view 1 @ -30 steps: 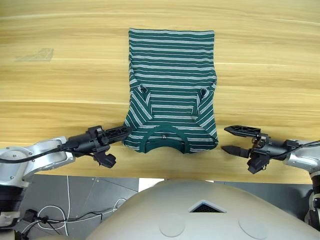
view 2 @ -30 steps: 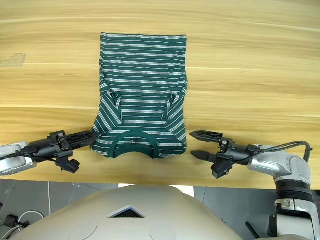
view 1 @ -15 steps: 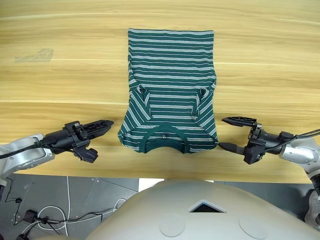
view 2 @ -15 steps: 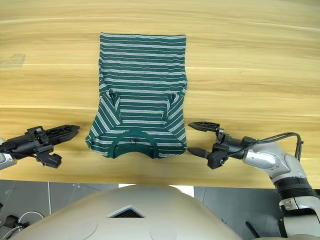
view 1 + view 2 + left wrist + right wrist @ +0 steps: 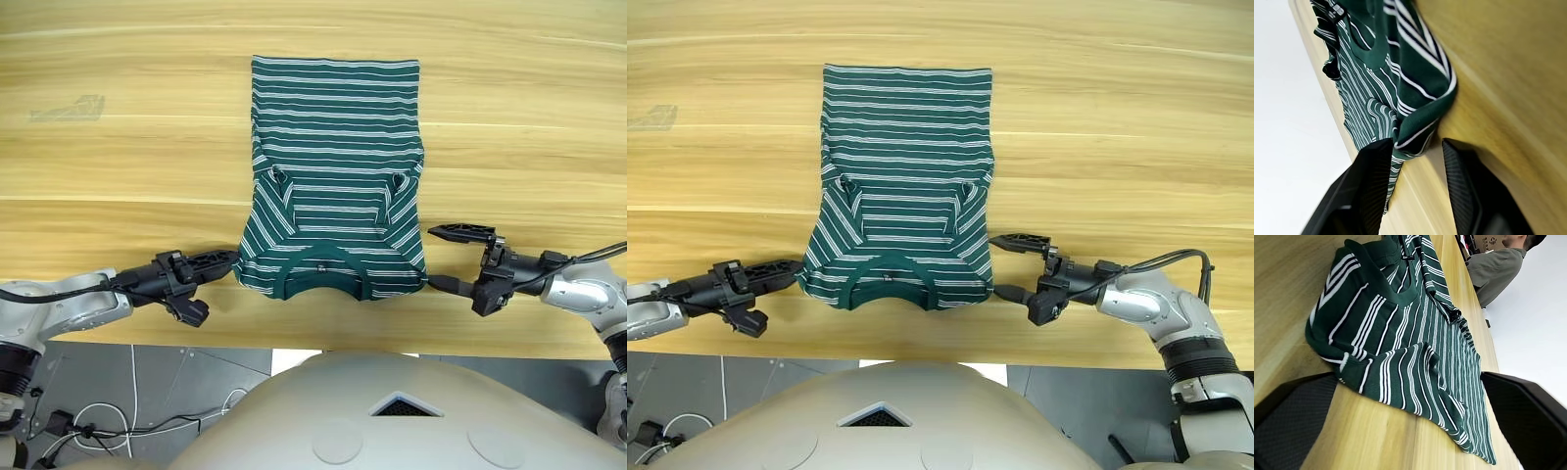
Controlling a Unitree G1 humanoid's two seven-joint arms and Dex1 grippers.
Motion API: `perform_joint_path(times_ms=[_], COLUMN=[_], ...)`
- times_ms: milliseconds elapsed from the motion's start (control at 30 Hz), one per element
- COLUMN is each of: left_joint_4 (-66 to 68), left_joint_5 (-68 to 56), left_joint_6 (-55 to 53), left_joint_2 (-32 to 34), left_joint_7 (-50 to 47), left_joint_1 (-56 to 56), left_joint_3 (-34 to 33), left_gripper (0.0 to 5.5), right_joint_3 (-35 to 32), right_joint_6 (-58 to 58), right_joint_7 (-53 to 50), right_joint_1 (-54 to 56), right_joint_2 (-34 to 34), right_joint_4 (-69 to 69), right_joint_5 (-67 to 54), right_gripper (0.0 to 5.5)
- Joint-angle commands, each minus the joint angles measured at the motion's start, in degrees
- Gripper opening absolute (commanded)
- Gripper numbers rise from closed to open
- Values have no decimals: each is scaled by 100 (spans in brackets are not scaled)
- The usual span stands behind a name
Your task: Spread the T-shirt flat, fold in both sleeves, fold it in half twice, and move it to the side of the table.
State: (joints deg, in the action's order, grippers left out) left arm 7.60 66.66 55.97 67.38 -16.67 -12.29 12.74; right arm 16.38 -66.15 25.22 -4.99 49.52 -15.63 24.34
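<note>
Left fingers (image 5: 1376, 176) returned to the T-shirt's (image 5: 336, 147) corner, narrowly apart; right fingers (image 5: 460, 232), wide, perhaps touch it.

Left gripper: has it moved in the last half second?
Yes. The left gripper has moved in toward the T-shirt: half a second ago it stood clear of it, and now its tips reach the shirt's near left corner.

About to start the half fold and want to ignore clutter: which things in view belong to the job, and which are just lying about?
Job:
- T-shirt, sleeves folded in, flat on the table
- left gripper, open at the shirt's near left corner
- right gripper, open at its near right corner

Lying about:
- faint mark on the tabletop, far left
- cables on the floor below the table edge
</note>
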Motion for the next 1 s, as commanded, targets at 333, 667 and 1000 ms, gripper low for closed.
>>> perform_joint_path(times_ms=[333, 667, 1000], left_joint_4=[-31, -109, -55], left_joint_5=[-12, -140, -160], left_joint_6=[-192, -313, -389], left_joint_2=[-54, -207, -267], left_joint_7=[235, 448, 425], left_joint_1=[237, 467, 409], left_joint_3=[510, 707, 730], left_gripper=[191, 30, 1], right_joint_3=[268, 596, 719], right_joint_6=[190, 161, 255], right_joint_7=[84, 50, 4], right_joint_1=[105, 521, 452], right_joint_2=[-44, -251, -247], right_joint_4=[-210, -465, -488], right_joint_5=[391, 538, 483], right_gripper=[537, 540, 540])
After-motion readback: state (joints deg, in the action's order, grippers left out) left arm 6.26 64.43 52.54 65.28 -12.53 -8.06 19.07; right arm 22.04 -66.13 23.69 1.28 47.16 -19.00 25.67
